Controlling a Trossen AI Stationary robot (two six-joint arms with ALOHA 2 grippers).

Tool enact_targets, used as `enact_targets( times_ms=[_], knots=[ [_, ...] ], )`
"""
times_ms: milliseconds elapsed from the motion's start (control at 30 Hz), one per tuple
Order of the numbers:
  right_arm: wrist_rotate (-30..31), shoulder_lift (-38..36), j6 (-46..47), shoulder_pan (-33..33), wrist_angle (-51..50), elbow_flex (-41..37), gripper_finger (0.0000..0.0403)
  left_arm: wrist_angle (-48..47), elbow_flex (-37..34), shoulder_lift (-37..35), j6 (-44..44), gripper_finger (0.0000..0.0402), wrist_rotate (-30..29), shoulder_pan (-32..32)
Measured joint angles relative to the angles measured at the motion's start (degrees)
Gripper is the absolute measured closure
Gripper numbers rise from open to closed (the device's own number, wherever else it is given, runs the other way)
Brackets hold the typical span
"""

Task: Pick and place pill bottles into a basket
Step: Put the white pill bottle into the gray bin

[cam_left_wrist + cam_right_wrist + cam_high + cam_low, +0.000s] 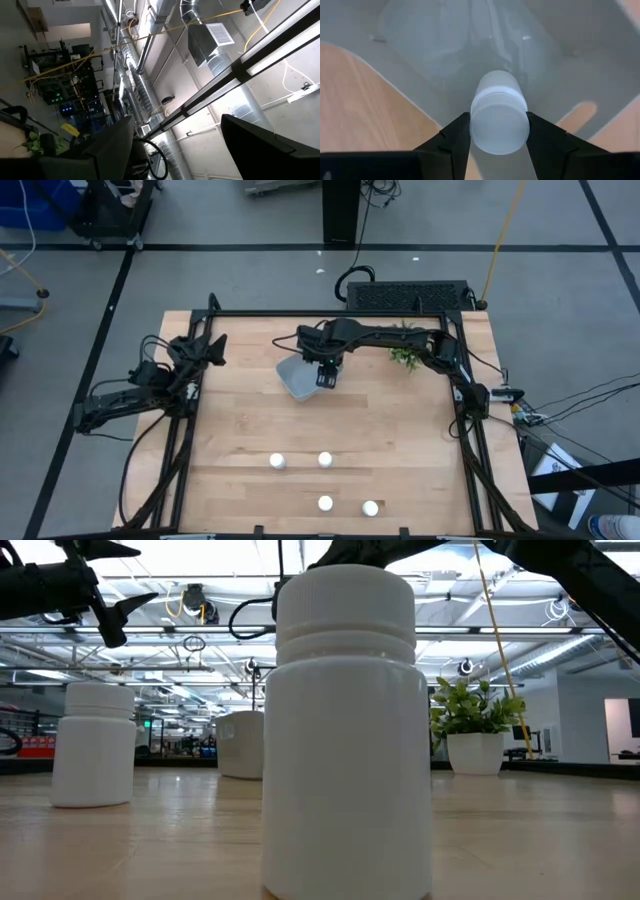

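Here, line by line:
Right gripper (326, 377): clamped on a white pill bottle (499, 119), hanging over the basket (292, 376).
Held bottle: between the two dark fingers (451, 137), directly above the basket's pale floor.
Basket: under the right gripper, beside the small plant (404, 356).
Other bottles (278, 462): four standing on the table (240, 420), well apart from the right gripper, toward the front edge.
Left gripper (213, 348): jaws spread, holding nothing, far off at the table's left side.

No text legible — bottles blank; no signs readable.
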Motion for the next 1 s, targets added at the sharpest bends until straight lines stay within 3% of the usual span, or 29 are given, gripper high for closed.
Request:
enact_targets(
  times_ms=[1000],
  knots=[
    [-1.63,1.84,-2.77,0.05,-1.24,-0.03,0.0247,-0.9,0.0,-0.01,0.12,0.0094,0.79,0.0]
  ],
)
